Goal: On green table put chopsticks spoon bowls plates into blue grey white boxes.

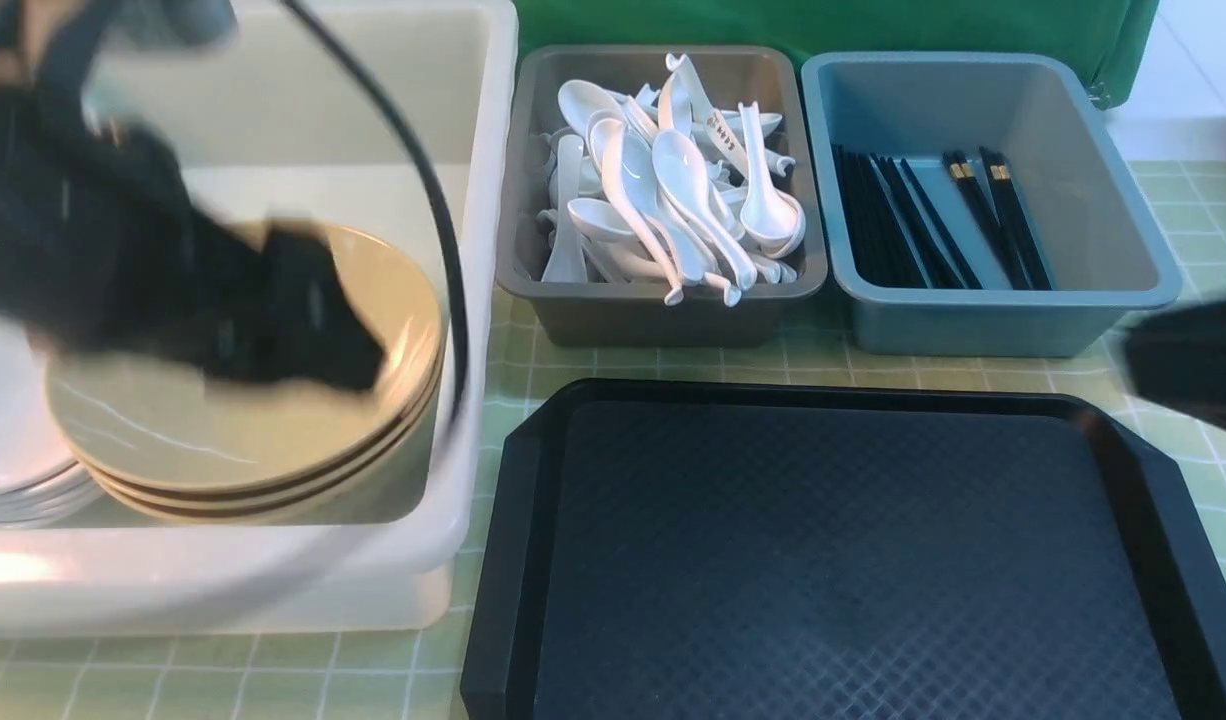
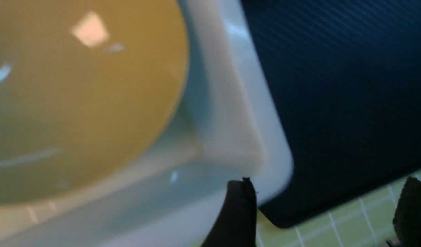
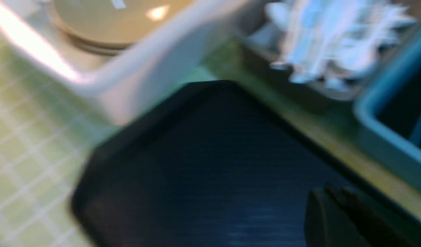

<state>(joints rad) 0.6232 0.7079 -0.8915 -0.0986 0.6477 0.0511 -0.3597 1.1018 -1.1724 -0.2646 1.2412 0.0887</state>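
The white box on the desk's left holds a stack of tan plates lying flat, white plates beside them. The black tray in front looks bare. Plates are likely heavy, stiff, glossy and breakable — best pinched at the rim. Spoons fill the grey box, handles mostly toward the robot; chopsticks in the blue box run front to back — light, slippery, taken mid-length. The left hand hovers spread and empty over the tan plates; the right hand is pressed together, empty.
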